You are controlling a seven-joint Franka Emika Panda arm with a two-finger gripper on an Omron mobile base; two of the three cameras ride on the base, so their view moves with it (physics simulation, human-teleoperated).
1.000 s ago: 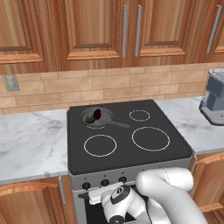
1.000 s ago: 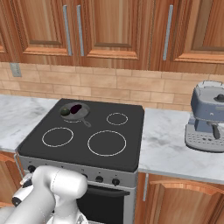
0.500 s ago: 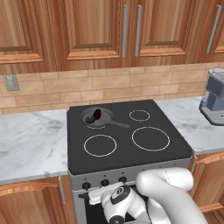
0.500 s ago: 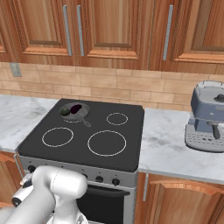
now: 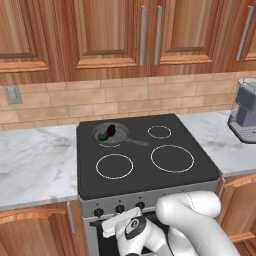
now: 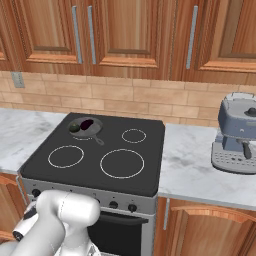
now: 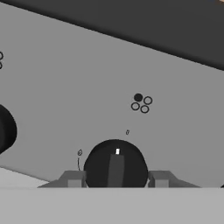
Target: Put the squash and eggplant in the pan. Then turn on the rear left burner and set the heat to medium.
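- The gripper (image 7: 116, 179) is clamping a black knob (image 7: 115, 165) on the grey stove front (image 7: 87, 87); one finger (image 7: 72, 178) is sitting on each side.
- Another knob (image 7: 5, 130) is standing well apart at the left.
- The arm (image 5: 192, 220) is bending low before the stove.
- The squash (image 5: 103, 135) and eggplant (image 5: 111, 130) are lying in the pan (image 5: 111, 134) on the rear left burner.

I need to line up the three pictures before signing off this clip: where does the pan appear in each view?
Left base view: the pan sits on the cooktop's rear left ring, upper left of centre, handle pointing right.
Right base view: the pan sits at the cooktop's far left corner, upper left of the picture.
Hand view: the pan is not in it; a black stove knob sits between the tool's fingers.
Shared landmark: the large front ring.
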